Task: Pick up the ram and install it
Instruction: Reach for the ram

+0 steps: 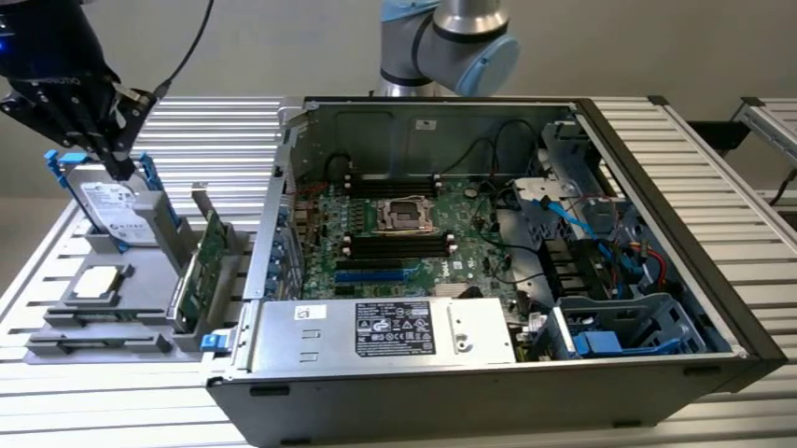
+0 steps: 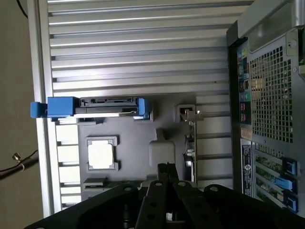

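Gripper, fingertips together, above grey tray near blue-railed hard drive

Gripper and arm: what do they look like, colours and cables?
The gripper is black, with linked bars dotted with holes that taper to narrow tips. A thin black cable runs from it. The arm is silver-grey, with rounded light blue joint caps.
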Controlling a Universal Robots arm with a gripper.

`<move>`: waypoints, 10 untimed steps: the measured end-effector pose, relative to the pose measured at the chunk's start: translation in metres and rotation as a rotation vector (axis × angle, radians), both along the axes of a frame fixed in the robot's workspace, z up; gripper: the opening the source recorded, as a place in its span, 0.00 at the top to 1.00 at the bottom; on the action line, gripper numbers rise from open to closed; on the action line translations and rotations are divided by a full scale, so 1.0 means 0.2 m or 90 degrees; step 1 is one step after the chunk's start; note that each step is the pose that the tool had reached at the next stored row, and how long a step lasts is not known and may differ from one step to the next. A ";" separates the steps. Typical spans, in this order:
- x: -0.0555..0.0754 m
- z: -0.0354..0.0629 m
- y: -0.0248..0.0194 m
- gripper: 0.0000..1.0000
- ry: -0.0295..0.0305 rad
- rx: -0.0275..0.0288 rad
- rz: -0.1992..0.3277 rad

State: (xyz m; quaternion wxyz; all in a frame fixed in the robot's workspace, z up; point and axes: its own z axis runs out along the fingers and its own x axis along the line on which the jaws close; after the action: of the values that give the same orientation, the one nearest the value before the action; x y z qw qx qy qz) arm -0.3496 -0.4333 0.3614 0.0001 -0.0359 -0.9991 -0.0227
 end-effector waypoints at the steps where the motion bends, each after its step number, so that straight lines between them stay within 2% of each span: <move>1: -0.01 0.000 -0.018 0.89 0.0003 0.0002 0.000; 3: -0.03 -0.001 -0.055 0.89 0.0018 0.0003 0.000; 5: -0.04 -0.003 -0.089 0.89 0.0049 0.0004 0.000; 10: -0.08 -0.011 -0.169 0.89 0.0180 0.0003 0.000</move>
State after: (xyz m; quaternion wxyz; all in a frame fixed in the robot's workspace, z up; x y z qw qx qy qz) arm -0.3650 -0.4671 0.3592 0.0142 -0.0363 -0.9990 -0.0224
